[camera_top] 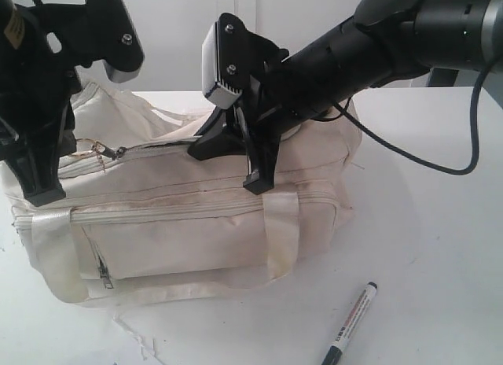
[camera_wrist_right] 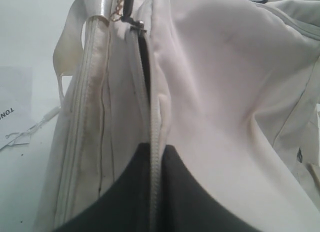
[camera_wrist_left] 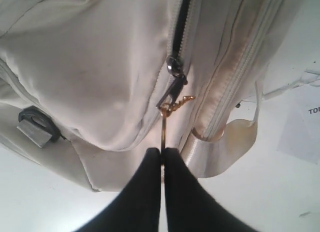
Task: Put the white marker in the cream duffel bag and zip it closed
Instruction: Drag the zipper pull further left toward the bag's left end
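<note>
White marker (camera_top: 350, 322) lies on table (camera_top: 440, 247) outside cream duffel bag (camera_top: 196, 223).

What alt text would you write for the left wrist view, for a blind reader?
The left gripper, shut, pinches a thin gold tab attached to the zip pull of the cream duffel bag. Past the pull, the zip shows a dark open gap.

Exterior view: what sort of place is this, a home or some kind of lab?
Most likely a robotics lab or test bench, not a home: a bare white table, a plain pale wall, and two black robot arms, left and right, at a cream duffel bag.
</note>
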Controlling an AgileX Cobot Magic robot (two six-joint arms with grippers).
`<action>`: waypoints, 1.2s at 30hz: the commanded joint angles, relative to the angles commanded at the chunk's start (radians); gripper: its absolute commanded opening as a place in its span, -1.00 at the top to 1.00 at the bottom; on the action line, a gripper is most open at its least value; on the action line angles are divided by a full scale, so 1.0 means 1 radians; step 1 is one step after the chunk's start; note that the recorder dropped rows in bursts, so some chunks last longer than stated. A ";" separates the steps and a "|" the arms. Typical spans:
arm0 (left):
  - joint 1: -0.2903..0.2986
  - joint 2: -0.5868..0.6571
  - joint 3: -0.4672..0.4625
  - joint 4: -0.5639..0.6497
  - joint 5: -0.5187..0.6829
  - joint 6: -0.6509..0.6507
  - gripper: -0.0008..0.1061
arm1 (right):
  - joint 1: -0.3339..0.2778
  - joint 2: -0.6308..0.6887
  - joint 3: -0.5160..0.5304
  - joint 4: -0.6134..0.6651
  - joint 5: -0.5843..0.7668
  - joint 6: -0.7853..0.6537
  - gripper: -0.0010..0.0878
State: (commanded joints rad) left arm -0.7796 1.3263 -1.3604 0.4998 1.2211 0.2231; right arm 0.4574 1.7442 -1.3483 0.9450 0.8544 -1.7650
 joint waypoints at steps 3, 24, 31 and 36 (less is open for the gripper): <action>0.000 0.000 0.000 0.003 0.000 0.000 0.99 | 0.000 0.000 0.000 -0.002 0.000 0.000 0.98; 0.000 0.000 0.000 0.070 0.000 0.019 0.99 | 0.000 0.000 0.000 -0.056 -0.006 0.023 0.98; 0.000 0.000 0.000 0.096 0.000 0.019 0.99 | 0.000 0.000 0.000 -0.056 -0.006 0.023 0.98; 0.000 0.000 0.000 0.099 0.000 0.034 0.99 | 0.000 0.000 0.000 -0.056 -0.006 0.023 0.98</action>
State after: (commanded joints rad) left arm -0.7796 1.3263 -1.3604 0.5989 1.2211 0.2570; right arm 0.4574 1.7442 -1.3483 0.8892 0.8480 -1.7423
